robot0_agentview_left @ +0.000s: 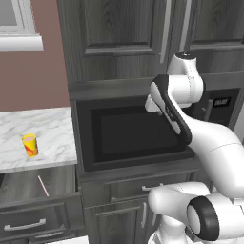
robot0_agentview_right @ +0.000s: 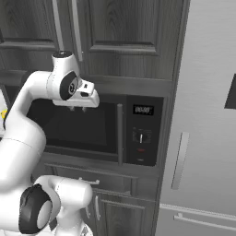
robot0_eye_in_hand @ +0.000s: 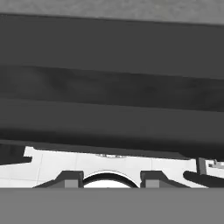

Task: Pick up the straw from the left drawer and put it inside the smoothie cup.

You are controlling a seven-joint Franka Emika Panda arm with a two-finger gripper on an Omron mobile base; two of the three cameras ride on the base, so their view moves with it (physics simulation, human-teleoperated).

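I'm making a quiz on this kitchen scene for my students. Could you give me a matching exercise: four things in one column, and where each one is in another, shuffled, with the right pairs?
Things:
1. straw
2. smoothie cup
3. gripper
4. microwave

Places:
A. on the marble counter
B. built in among the dark cabinets
C. lying in the open left drawer
D. up in front of the microwave door, jaws apart, holding nothing

Pairs: 1-C, 2-A, 3-D, 4-B
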